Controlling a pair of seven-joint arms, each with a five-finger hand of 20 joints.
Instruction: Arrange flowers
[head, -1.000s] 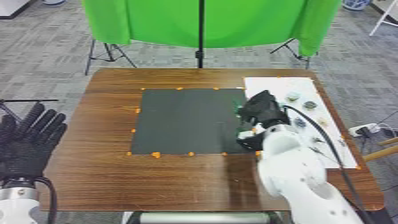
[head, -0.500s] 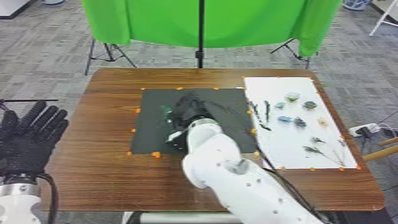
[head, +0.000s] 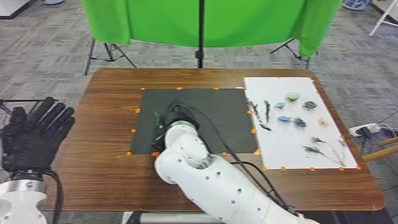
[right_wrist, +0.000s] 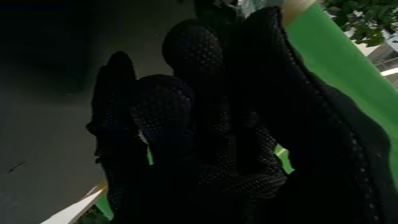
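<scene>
- The right robot hand (head: 180, 119) is over the black sheet (head: 160, 96) on the bench (head: 107, 175); I cannot tell whether it is open, closed or gripping something.
- Just beside it, at 9 o'clock, is a green sprig (head: 158, 119); in the right wrist view, a translucent piece (right_wrist: 251, 6) shows close by the hand.
- At 3 o'clock, beside the black sheet, is the white sheet (head: 266, 161) with the rest of the flowers: dark green stems (head: 266, 111) lie on its near-hand side.
- Between 2 and 3 o'clock on it are a pale green bloom (head: 292, 96) and a grey-green bloom (head: 309, 105); around 3 o'clock, two blue blooms (head: 299, 122) and a peach bloom (head: 322, 121).
- Between 3 and 4 o'clock, thin dry sprigs (head: 314, 149) fan out.
- Well apart, between 8 and 9 o'clock, the left robot hand (head: 34, 142) is open, fingers straight and spread.
- At 12 o'clock, beyond the bench, a green cloth (head: 160, 25) hangs.
</scene>
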